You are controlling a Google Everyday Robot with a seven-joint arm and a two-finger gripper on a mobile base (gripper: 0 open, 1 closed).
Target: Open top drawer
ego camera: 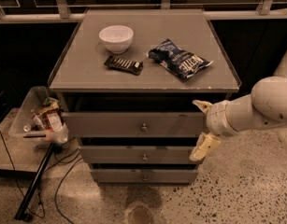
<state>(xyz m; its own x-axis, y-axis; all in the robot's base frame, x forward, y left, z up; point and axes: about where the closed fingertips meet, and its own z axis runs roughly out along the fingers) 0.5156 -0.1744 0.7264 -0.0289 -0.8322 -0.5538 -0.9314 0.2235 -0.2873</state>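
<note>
The top drawer (110,124) is a wide grey front with a small round metal knob (144,126) at its middle, just under the cabinet top, with a dark gap above it. My gripper (202,127) is at the right end of this drawer front, level with it and to the right of the knob. Its two cream fingers are spread apart, one fingertip (200,105) up near the cabinet top's edge and the other (204,148) down by the middle drawer. It holds nothing. My white arm (264,104) reaches in from the right.
On the cabinet top (82,64) are a white bowl (116,38), a dark snack bar (123,64) and a blue chip bag (179,59). Two shorter drawers (144,157) sit below. A clear bin of trash (40,118), a black pole (35,183) and cables are at the left.
</note>
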